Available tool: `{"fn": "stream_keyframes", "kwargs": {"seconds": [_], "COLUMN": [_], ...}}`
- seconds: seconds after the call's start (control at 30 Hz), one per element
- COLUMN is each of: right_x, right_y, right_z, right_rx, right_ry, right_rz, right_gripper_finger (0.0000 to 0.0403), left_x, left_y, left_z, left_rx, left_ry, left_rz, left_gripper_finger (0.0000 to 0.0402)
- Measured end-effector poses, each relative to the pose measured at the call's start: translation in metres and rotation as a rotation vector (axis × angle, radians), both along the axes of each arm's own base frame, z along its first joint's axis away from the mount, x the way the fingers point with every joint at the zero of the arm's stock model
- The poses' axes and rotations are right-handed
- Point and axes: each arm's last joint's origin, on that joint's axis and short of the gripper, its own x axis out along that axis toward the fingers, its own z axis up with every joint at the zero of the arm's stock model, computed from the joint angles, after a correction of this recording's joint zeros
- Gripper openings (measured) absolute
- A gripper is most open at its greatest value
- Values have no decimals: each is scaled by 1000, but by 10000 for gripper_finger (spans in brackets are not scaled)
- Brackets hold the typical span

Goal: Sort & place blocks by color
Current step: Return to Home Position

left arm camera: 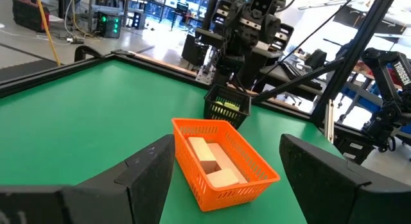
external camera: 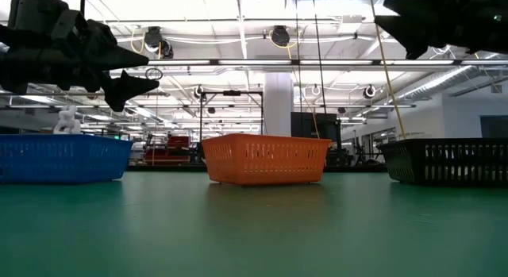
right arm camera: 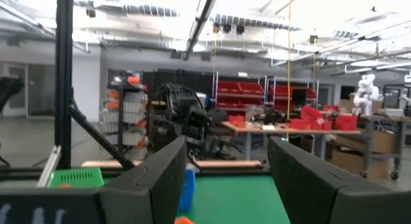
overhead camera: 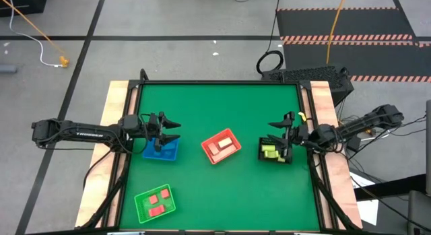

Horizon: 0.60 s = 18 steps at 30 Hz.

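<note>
left gripper [overhead camera: 174, 130]: hovering above the blue tray [overhead camera: 168, 154] on the left side of the table [overhead camera: 222, 104]; fingers spreading wide, holding nothing.
right gripper [overhead camera: 275, 132]: hanging over the black tray [overhead camera: 287, 158] on the right side; fingers standing apart, carrying nothing.
tan blocks [left arm camera: 209, 161]: lying inside the orange tray [left arm camera: 221, 193] at mid-table, between the two arms.
yellow-green blocks [overhead camera: 269, 152]: sitting in the black tray.
red blocks [overhead camera: 157, 203]: lying in the green tray [overhead camera: 141, 207], on the left arm's side, apart from the other trays.
blue tray contents: hiding under the left gripper; cannot tell.
</note>
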Motion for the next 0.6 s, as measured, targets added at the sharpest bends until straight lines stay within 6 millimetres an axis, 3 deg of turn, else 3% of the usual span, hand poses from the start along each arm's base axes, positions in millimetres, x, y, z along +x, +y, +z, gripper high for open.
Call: {"fn": "stream_keyframes", "kwargs": {"seconds": [0.6], "right_x": [3], "right_y": [-1], "right_z": [-8], "right_rx": [-27], "right_ry": [85], "right_rz": [-13], "right_gripper_finger": [210], "left_x": [0], "left_y": [0], "left_z": [0], "left_rx": [0], "left_ry": [0], "left_rz": [0], "left_gripper_finger": [278]}}
